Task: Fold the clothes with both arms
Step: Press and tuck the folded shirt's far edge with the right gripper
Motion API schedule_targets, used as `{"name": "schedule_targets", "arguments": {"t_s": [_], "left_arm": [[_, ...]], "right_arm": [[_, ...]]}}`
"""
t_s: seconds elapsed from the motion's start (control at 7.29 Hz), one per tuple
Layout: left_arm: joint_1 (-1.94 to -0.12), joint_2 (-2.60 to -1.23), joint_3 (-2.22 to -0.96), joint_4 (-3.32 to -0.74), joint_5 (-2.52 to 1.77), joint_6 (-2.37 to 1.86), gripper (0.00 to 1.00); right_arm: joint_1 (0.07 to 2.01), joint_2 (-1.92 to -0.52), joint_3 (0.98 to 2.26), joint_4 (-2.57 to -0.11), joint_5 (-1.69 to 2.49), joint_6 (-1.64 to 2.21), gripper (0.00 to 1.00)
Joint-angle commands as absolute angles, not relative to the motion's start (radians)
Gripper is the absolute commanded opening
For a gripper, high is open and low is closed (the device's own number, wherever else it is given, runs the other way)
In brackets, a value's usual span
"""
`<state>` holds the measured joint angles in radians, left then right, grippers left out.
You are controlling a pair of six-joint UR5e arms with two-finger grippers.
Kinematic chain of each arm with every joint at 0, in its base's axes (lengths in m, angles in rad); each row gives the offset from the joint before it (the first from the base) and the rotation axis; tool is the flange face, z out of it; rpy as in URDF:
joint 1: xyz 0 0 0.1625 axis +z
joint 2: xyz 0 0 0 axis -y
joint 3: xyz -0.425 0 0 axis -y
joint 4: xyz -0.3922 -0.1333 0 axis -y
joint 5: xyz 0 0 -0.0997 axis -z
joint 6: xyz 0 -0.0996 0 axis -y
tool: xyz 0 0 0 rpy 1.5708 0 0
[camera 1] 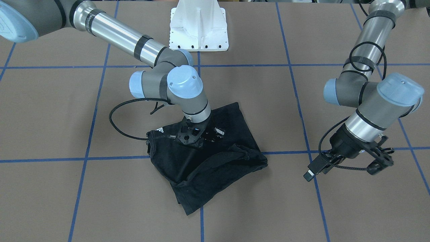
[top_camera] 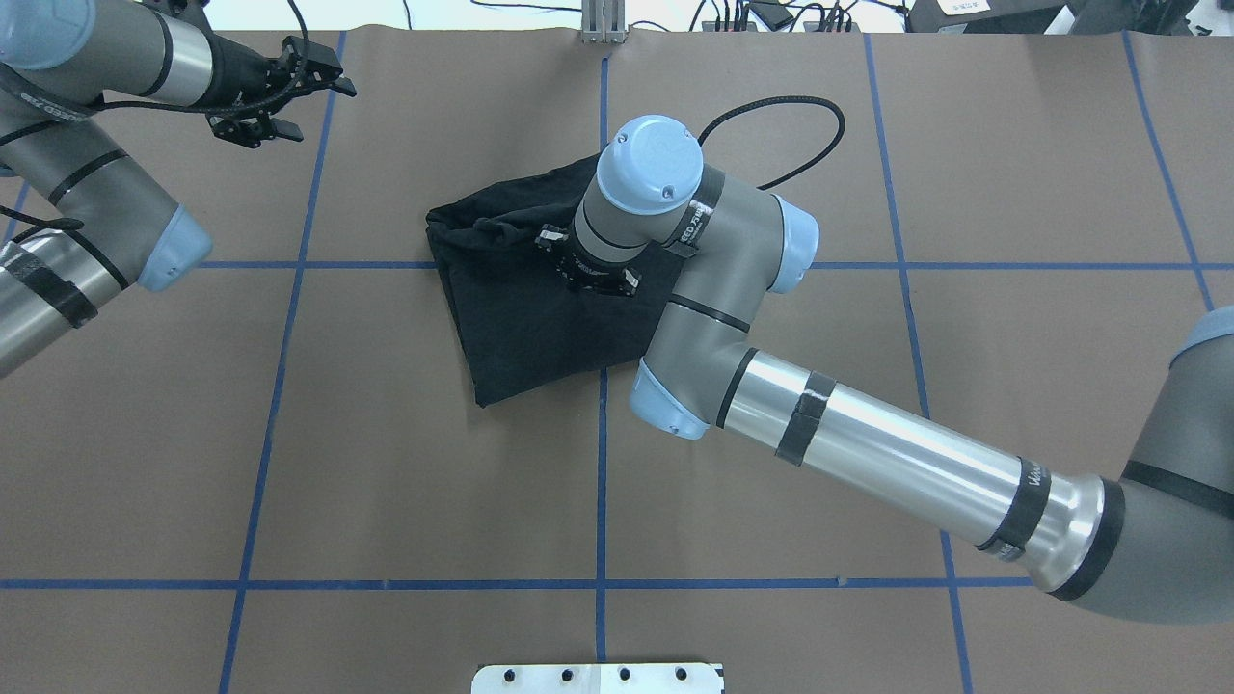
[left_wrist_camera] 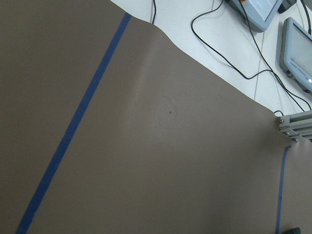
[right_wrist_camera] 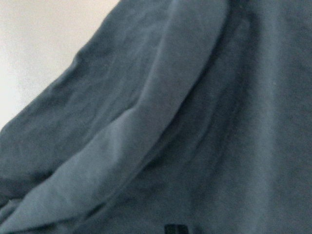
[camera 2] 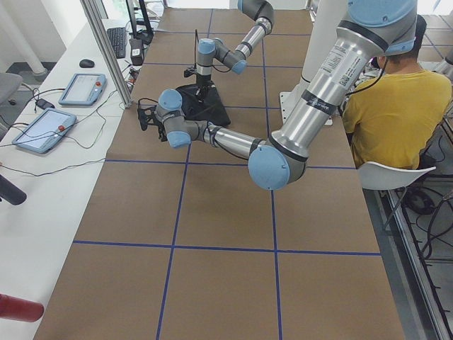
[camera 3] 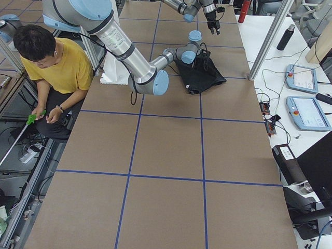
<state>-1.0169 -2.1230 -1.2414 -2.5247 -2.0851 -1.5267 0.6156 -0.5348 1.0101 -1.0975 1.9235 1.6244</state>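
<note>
Brown tabletop (camera 1: 50,117), black T-shirt (camera 1: 215,168) under right jaws

Black T-shirt (camera 1: 208,171): matt knit cloth, soft and creased; close up from the right wrist its grain is fine and without sheen. Tabletop (camera 1: 50,117): matt brown paper-like covering, gridded with smooth blue tape (camera 1: 95,111). Right arm (camera 1: 117,33) and left arm (camera 1: 373,30): glossy brushed-metal tubes, matt grey joint housings, smooth light-blue plastic caps (camera 1: 184,82). Base mount (camera 1: 199,30): smooth white painted finish. Cable (top_camera: 781,97): black braided sheath.
</note>
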Motion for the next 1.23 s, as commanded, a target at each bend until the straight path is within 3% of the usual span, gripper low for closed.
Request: {"name": "schedule_targets", "arguments": {"t_s": [0.0,0.27,0.55,1.1], "left_arm": [[-1.014,-2.109,-1.244,-2.525,-2.079,-1.526,1.0],[-1.009,-2.088,-1.244,-2.533,-2.079,-1.528,1.0],[-1.009,-2.082,-1.244,-2.533,-2.079,-1.528,1.0],[-1.012,-2.075,-1.247,-2.533,-2.079,-1.526,1.0]], "right_arm": [[0.661,-0.367,0.772,-1.083,1.928,1.6,0.0],[0.68,-0.319,0.662,-1.048,1.918,1.569,0.0],[0.681,-0.235,0.461,-0.899,1.913,1.575,0.0],[0.69,-0.218,0.437,-0.893,1.914,1.575,0.0]]}}
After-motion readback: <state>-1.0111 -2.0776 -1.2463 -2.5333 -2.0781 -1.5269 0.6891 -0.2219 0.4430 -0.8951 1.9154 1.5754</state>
